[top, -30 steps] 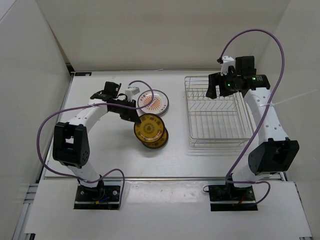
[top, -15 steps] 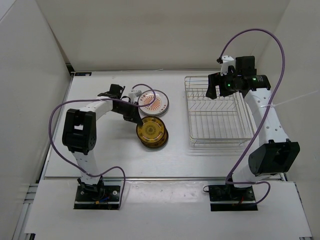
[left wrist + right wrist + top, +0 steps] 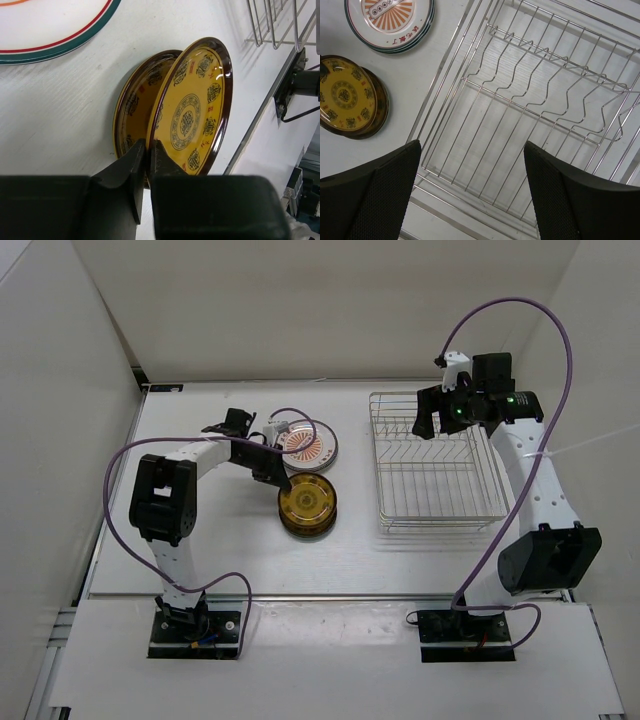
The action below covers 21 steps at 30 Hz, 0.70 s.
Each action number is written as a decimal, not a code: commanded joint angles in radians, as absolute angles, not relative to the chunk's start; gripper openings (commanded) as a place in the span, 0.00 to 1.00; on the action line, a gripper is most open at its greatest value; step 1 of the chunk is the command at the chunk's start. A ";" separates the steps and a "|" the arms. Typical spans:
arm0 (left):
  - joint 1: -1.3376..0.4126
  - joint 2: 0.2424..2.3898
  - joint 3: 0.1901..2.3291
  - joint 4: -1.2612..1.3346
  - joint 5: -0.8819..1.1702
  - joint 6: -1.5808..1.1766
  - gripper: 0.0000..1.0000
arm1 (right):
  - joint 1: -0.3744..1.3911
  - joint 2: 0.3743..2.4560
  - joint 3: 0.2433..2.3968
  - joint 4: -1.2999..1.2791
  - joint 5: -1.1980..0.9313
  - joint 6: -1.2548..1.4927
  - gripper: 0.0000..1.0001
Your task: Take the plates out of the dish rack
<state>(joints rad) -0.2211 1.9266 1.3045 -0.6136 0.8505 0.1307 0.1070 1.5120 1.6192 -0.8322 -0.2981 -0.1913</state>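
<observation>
Plates: none in the dish rack point(image 3: 378, 465); its bars stand bare in both the overhead and right-wrist views. Two stacks lie on the surface point(image 3: 190, 540) to the rack's left.

Nearer the front, a golden-yellow pair. The upper golden-yellow plate point(image 3: 192, 112) is tipped up, angled away from the lower golden-yellow plate point(image 3: 131, 107), not yet flat on it. Directly behind the pair, the orange-centred plate point(image 3: 308, 445) appears to top a second stack; its rim is teal and red.

Left claw point(image 3: 148, 150): clenched on the brown rim of the upper golden-yellow plate, fingers pinched almost together. Judged reason for the tilt: the plate is going onto its mate edge first, so the rim grip can slip out once it settles. Likely the last plate, so unloading looks nearly done.

Right claw point(image 3: 437, 418): released, fingers wide apart, nothing between them, hanging over the rack's back edge, left of middle. Probably idle, as nothing remains there to take.

View differences:
- Left wrist alone shows the tilt, the gap between the two yellow plates and the pinch on the rim. Overhead they read as one slightly offset stack.
- Right wrist alone looks straight down through the rack's bars and shows no plate hidden among them.
- Overhead alone places both arms and both stacks against the rack.
</observation>
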 commanded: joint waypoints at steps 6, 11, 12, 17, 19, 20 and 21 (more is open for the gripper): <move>-0.238 1.908 1.290 -0.594 0.899 0.127 0.25 | 0.110 1.451 1.603 -0.810 -0.316 -0.204 0.86; -0.238 1.899 1.279 -0.604 0.876 0.137 0.29 | 0.110 1.442 1.592 -0.810 -0.325 -0.204 0.86; -0.238 1.888 1.279 -0.604 0.876 0.137 0.31 | 0.110 1.442 1.592 -0.810 -0.325 -0.204 0.86; -0.258 1.867 1.279 -0.626 0.833 0.156 0.44 | 0.110 1.433 1.592 -0.810 -0.334 -0.204 0.86; -0.270 1.842 1.291 -0.653 0.804 0.184 0.54 | 0.110 1.433 1.592 -0.810 -0.334 -0.204 0.86; -0.270 1.842 1.292 -0.663 0.790 0.196 0.57 | 0.110 1.433 1.583 -0.810 -0.334 -0.204 0.86; -0.279 1.832 1.301 -0.672 0.781 0.196 0.60 | 0.110 1.424 1.583 -0.810 -0.344 -0.204 0.86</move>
